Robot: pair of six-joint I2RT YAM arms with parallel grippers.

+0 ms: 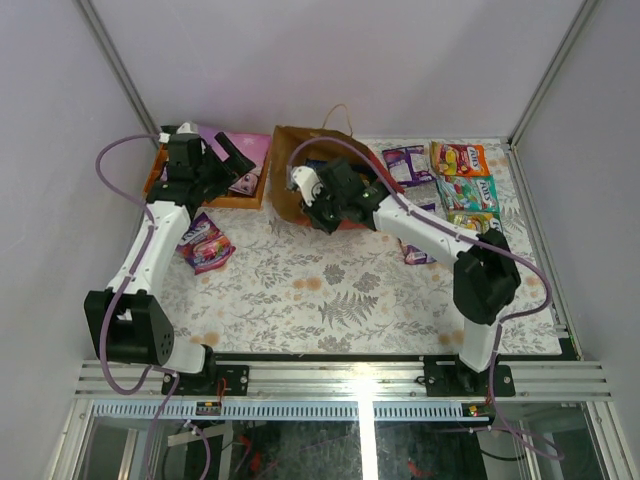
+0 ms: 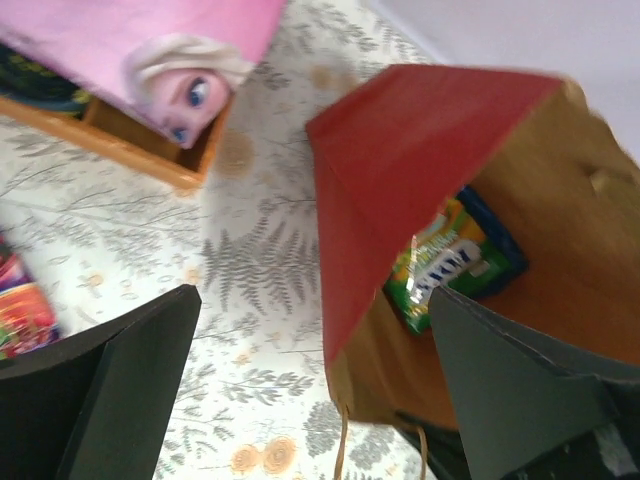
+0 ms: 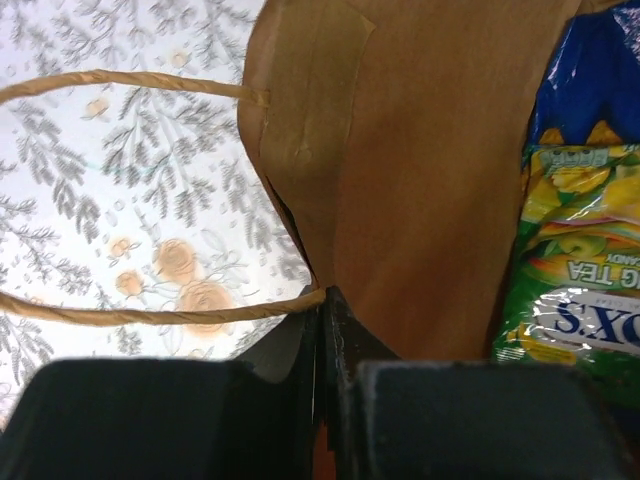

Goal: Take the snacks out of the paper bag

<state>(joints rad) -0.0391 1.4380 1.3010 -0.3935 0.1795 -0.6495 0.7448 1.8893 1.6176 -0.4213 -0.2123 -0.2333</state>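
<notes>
My right gripper (image 3: 322, 335) closed, pinching paper bag (image 3: 400, 150) rim at 6 o'clock; green candy packet (image 3: 570, 290) inside, 3 o'clock. My left gripper (image 2: 312, 300) spread wide: hold rim steady, send left in.

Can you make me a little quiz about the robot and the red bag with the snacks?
1. True or false: the right gripper is shut on the rim of the red paper bag with the brown kraft inside.
2. Which snack shows inside the bag? A: green glossy candy packet. B: yellow banana. C: round silver tin.
3. Fill in: the left gripper is ___.
Key: 1 true. 2 A. 3 open.
</notes>
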